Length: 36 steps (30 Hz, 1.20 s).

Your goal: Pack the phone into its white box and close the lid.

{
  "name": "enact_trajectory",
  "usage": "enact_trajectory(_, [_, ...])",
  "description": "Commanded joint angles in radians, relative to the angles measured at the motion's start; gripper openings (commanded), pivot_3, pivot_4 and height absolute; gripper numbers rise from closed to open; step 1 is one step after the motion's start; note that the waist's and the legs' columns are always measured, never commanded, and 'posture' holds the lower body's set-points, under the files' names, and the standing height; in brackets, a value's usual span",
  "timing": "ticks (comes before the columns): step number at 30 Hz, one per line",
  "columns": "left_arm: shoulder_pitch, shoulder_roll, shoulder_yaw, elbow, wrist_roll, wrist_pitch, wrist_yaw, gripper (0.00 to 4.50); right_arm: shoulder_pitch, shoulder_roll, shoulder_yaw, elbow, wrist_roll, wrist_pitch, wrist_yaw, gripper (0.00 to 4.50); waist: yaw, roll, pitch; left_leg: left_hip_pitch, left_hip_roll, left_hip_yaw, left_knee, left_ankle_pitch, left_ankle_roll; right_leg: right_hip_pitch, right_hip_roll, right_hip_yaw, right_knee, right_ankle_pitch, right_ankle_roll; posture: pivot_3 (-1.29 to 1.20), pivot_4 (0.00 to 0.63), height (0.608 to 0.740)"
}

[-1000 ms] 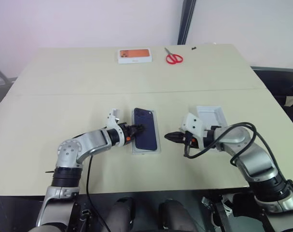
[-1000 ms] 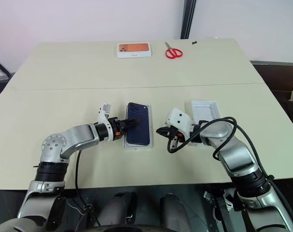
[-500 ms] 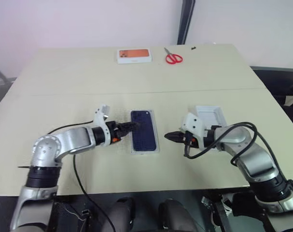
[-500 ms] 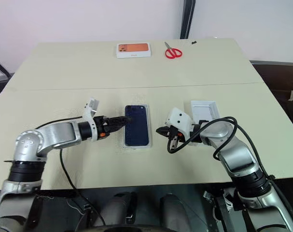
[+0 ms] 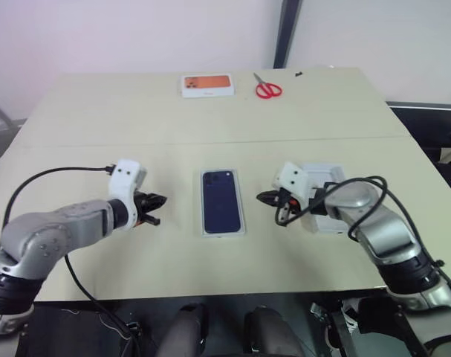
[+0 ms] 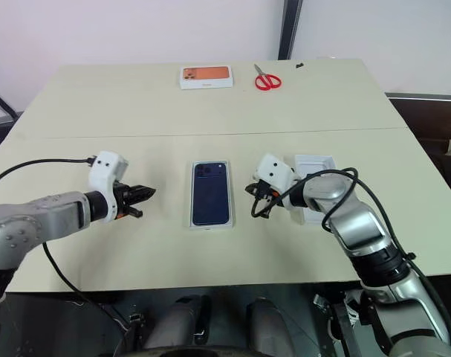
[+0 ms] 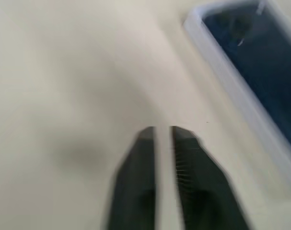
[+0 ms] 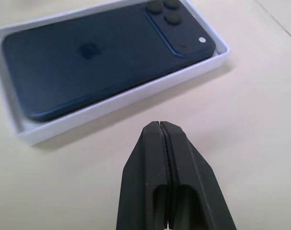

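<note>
One step remains: the lid (image 5: 322,178) lies open-side up just behind the right gripper (image 5: 264,198), well apart from the left gripper (image 5: 157,209). The right gripper's fingers are together, the left's still slightly apart, both holding nothing; the phone (image 5: 221,201) already rests in the white box (image 5: 223,233)

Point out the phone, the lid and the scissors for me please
phone (image 6: 212,191), right eye view, middle of its navy back, lying in the tray.
lid (image 6: 315,168), right eye view, its white inside, beyond the right arm.
scissors (image 6: 267,82), right eye view, the red handles, at the table's far edge.

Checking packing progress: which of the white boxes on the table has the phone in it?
The white box in the middle, between both grippers; the phone lies inside it, camera side up.
</note>
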Motion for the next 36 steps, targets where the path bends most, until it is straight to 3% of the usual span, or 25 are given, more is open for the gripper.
enact_trajectory(1, [-0.036,-0.043,-0.077,-0.009,0.161,-0.049,-0.106,0.03,-0.053,0.022,0.055,0.003,-0.067,0.04,-0.053,0.0,0.0,0.0,0.0,0.0,0.0,0.0,0.0,0.0,0.0,0.0,0.0,0.0,0.0,0.0,0.0,0.0,0.15,0.74])
enact_trajectory(8, [-0.095,-0.2,-0.169,0.02,0.337,-0.039,-0.194,0.03,-0.105,0.106,0.153,0.023,-0.149,0.101,-0.13,0.0,-0.005,0.0,0.0,-0.001,0.0,0.0,0.0,-0.001,0.002,-0.001,0.0,0.0,0.001,0.0,0.0,0.0,0.15,0.74])
enact_trajectory(15, [-0.14,-0.355,-0.196,0.066,0.418,-0.007,-0.258,0.03,-0.104,0.108,0.183,0.001,-0.184,0.116,-0.129,0.0,0.007,0.0,0.0,-0.001,0.0,0.0,0.002,-0.002,0.004,0.0,0.0,-0.001,0.001,0.0,0.0,0.0,0.15,0.74])
enact_trajectory(22, [-0.223,-0.512,-0.249,0.092,0.436,0.065,-0.343,0.03,-0.032,-0.036,0.143,-0.115,-0.167,0.145,-0.06,0.0,0.029,0.0,0.0,-0.001,-0.001,-0.001,0.005,-0.004,0.007,0.002,-0.001,-0.001,0.0,0.0,0.001,0.0,0.15,0.74])
enact_trajectory(27, [-0.295,-0.586,-0.333,0.149,0.483,0.076,-0.432,0.03,0.053,-0.17,0.085,-0.189,-0.154,0.145,-0.008,0.0,0.027,0.0,0.0,-0.001,-0.001,-0.001,0.005,-0.004,0.007,0.002,-0.001,-0.001,0.0,0.0,0.001,0.0,0.15,0.74])
enact_trajectory(36, [-0.365,-0.665,-0.367,0.246,0.562,0.066,-0.514,0.03,0.131,-0.274,0.013,-0.224,-0.145,0.14,0.032,0.0,0.018,0.0,0.0,-0.001,0.0,-0.001,0.005,-0.005,0.008,0.002,0.0,-0.001,0.0,0.0,0.001,0.0,0.15,0.74])
